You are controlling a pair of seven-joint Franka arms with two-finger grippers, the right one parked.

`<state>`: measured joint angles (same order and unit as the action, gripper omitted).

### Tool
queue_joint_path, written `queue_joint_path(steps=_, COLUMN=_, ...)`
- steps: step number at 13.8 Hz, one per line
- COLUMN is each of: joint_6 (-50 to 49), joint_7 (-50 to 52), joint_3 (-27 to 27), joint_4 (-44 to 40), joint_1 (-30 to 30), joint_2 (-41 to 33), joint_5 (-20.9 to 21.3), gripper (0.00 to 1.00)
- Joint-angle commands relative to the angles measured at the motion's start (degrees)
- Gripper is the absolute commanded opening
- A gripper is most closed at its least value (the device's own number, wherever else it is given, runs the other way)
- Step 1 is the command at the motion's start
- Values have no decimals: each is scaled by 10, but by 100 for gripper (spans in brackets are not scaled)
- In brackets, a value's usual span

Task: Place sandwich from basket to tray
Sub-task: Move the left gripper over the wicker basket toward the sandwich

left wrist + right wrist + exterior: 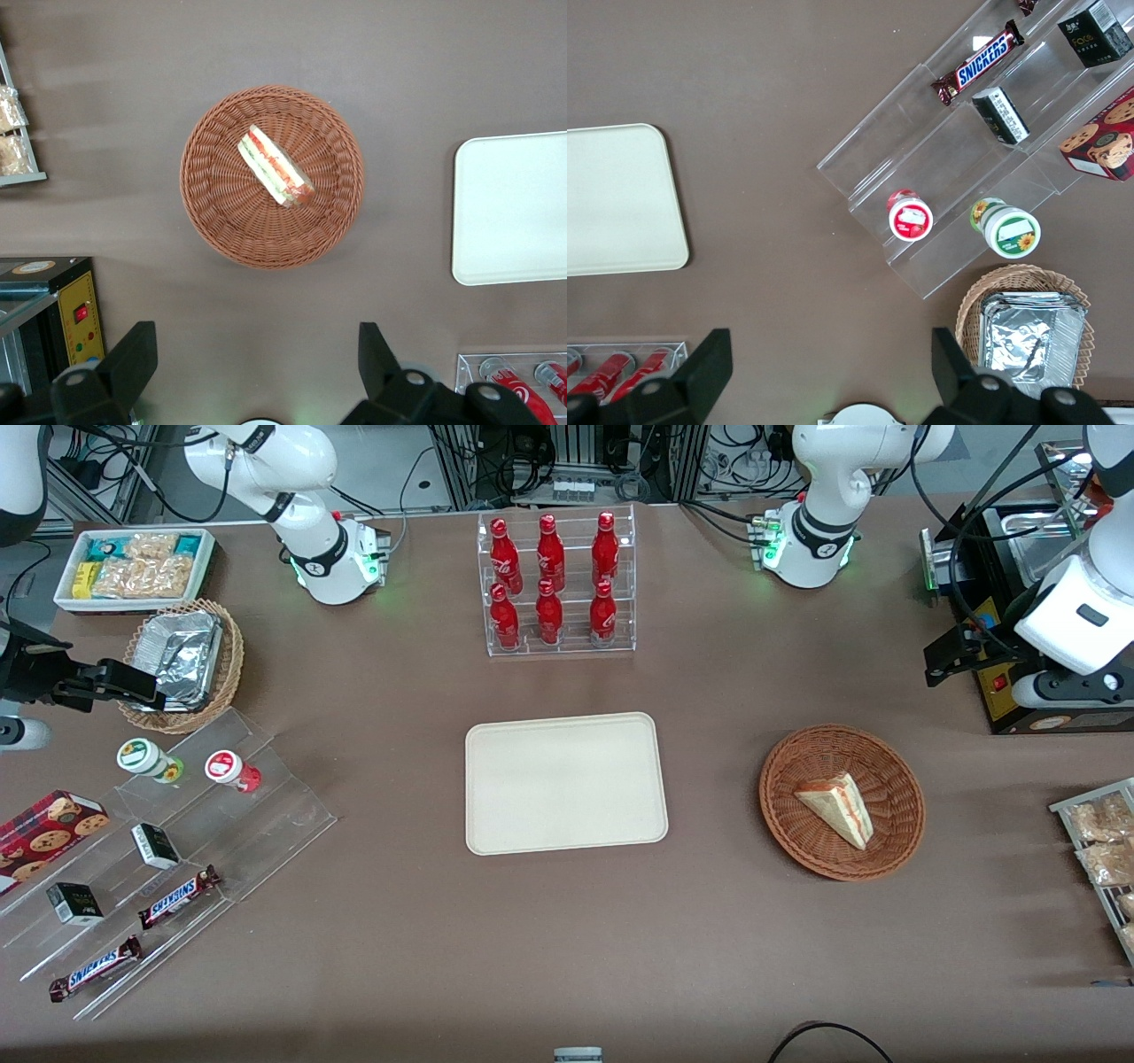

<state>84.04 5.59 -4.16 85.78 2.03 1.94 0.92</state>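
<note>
Triangular sandwich [837, 807], pale bread with red and green layered edge, lay in round reddish-brown woven basket [897, 762] at right of centre in front view. Flat cream tray [564, 782], rounded corners and low rim, sat at centre, well apart from basket. Gripper [257, 376] held high above table near basket, black fingers [131, 354] spread wide apart, holding nothing. Matte brown tabletop [567, 948]. Snickers bars [177, 895] on clear acrylic steps at lower left; red Coca-Cola bottles [551, 558] in clear rack at upper centre.
</note>
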Motion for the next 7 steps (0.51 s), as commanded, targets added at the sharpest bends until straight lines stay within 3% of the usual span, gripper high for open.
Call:
queue_joint_path(steps=1, joint_6=-15, joint_7=-11, joint_3=10, joint_4=-3, joint_1=-3, joint_2=-3, joint_5=-4, gripper=100)
queue_joint_path(steps=5, joint_6=5, joint_7=-8, joint_3=10, joint_4=50, joint_1=0, joint_2=-18, joint_5=3, gripper=100)
queue_joint_path(steps=7, joint_6=103, joint_7=3, joint_3=10, joint_4=157, joint_1=0, joint_2=-60, joint_5=3, gripper=100)
